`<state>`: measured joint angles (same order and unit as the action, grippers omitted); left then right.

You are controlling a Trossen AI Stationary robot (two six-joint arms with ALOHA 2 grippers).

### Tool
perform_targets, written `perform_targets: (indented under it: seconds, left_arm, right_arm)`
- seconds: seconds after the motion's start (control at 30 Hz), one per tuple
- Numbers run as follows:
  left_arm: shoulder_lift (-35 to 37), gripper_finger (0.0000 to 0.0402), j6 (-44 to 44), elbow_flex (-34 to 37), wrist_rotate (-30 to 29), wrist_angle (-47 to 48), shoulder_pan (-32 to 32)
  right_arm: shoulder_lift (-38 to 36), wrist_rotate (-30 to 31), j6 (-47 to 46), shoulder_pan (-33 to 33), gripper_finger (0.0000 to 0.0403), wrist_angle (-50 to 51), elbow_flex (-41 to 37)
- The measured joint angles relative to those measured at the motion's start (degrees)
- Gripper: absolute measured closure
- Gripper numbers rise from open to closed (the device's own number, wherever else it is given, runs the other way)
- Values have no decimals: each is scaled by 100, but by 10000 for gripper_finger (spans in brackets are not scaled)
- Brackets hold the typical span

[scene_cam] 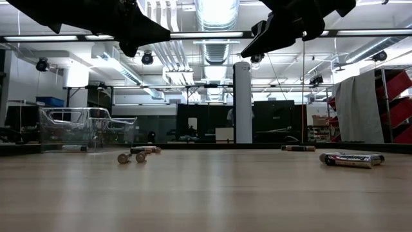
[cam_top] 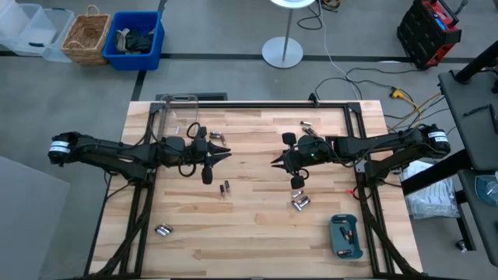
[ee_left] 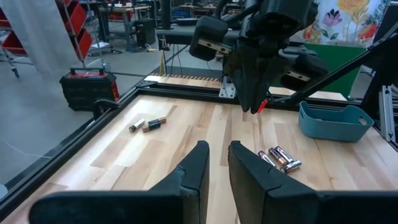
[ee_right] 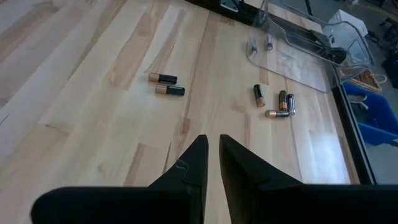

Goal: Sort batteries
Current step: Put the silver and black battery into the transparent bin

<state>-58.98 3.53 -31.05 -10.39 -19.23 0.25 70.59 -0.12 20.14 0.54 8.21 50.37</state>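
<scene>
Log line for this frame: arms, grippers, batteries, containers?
left gripper: raised mid-table, empty | right gripper: raised opposite, empty | batteries: scattered on table | teal tray: near right corner | clear box: far left

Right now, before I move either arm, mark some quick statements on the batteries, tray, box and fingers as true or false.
1. The left gripper holds a battery. False: its fingers are nearly shut on nothing.
2. The teal tray sits near the table's front right corner. True.
3. Every battery is in the tray. False: several lie loose on the table, such as the pair at mid-table.
4. The clear box stands at the back left. True.
5. The right gripper rests on the table. False: it hangs above it.
</scene>
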Motion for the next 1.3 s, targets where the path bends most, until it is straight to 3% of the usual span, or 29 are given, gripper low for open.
perform_targets:
  seconds: [1.3]
  left_arm:
    - [2,361,-74,-4,-11,-354,0]
  right_arm:
    - [0,13,90,4,371,2,0]
